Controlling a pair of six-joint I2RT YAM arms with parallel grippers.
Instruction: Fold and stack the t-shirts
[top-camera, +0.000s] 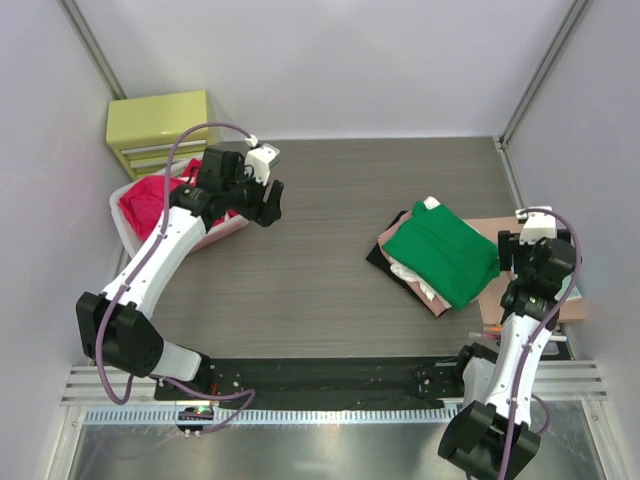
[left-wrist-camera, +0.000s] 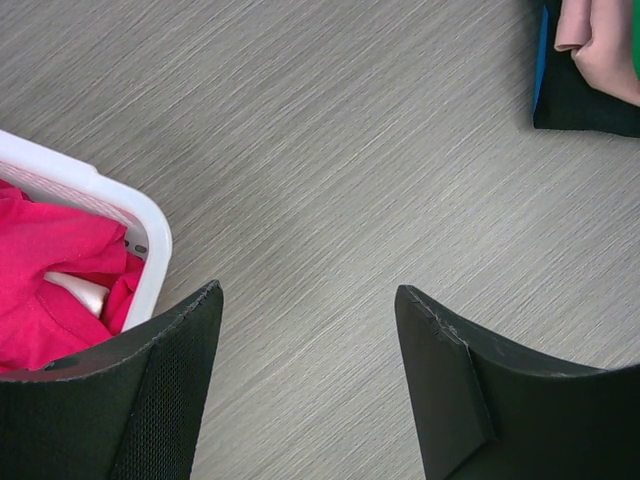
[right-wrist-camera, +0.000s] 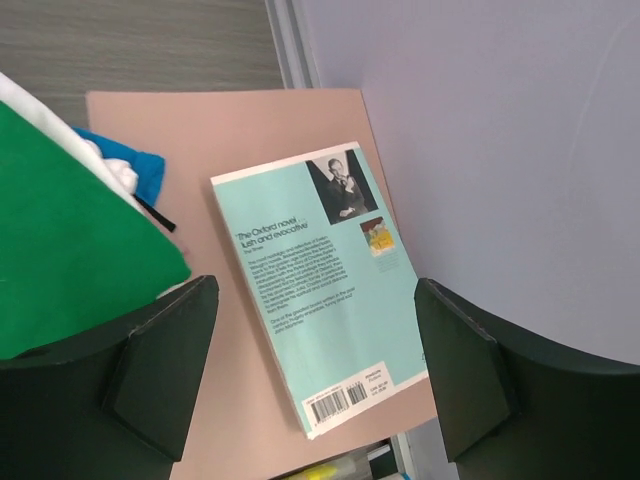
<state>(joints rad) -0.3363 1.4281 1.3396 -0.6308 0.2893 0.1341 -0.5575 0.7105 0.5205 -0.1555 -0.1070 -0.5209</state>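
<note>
L end effector (left-wrist-camera: 308, 292): spread, over table (left-wrist-camera: 330, 150), beside basket (left-wrist-camera: 152, 232)
R end effector (right-wrist-camera: 315, 285): spread, above book (right-wrist-camera: 300, 330)
Green t-shirt (top-camera: 440, 250): tops folded pile (top-camera: 428, 297)
Red t-shirt (top-camera: 150, 198): in basket

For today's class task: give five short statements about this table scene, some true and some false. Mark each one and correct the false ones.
1. The green t-shirt lies on top of the pile of shirts. True.
2. The basket is empty. False: a red t-shirt lies in it.
3. The left gripper and the right gripper are both open and hold nothing. True.
4. The book rests on the green t-shirt. False: it lies on a pinkish board beside the pile.
5. The left gripper hangs over the pile. False: it is beside the basket, over bare table.
</note>
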